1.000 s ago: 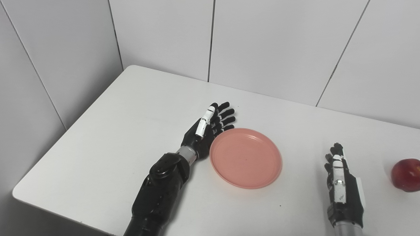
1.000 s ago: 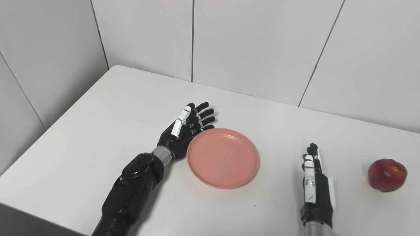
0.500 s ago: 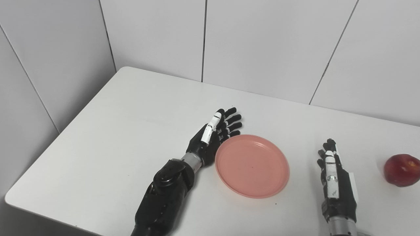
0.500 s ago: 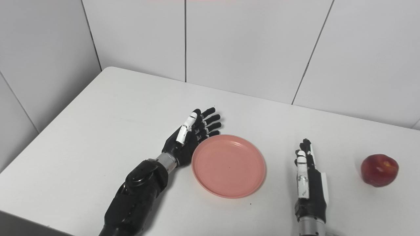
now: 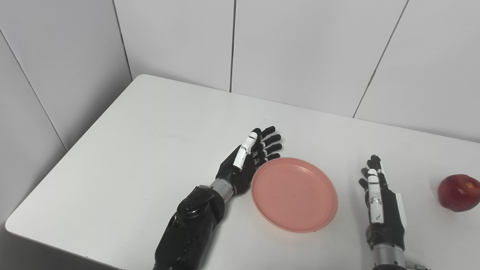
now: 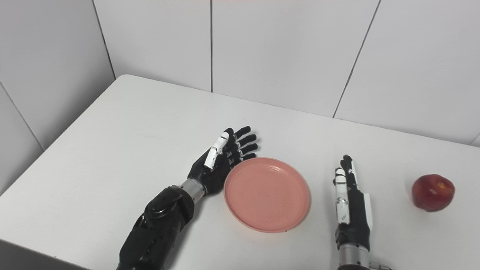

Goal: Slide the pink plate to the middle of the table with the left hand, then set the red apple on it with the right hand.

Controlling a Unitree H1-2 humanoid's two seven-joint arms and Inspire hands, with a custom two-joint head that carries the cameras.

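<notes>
Change: pink plate sits closer to the right hand than a second ago, left hand along with it.
Left hand: fingers spread, edge-on against the plate's left rim, grasping nothing.
Right hand: flat, fingers released, just right of the plate.
Red apple: well right of the plate.
Surface: white, rounded corners.
Room: white panelled walls behind the plate.

Left hand flat on edge, fingers extended and apart, forearm angled inward. Right hand flat, fingers straight, pointing forward, holding nothing.
</notes>
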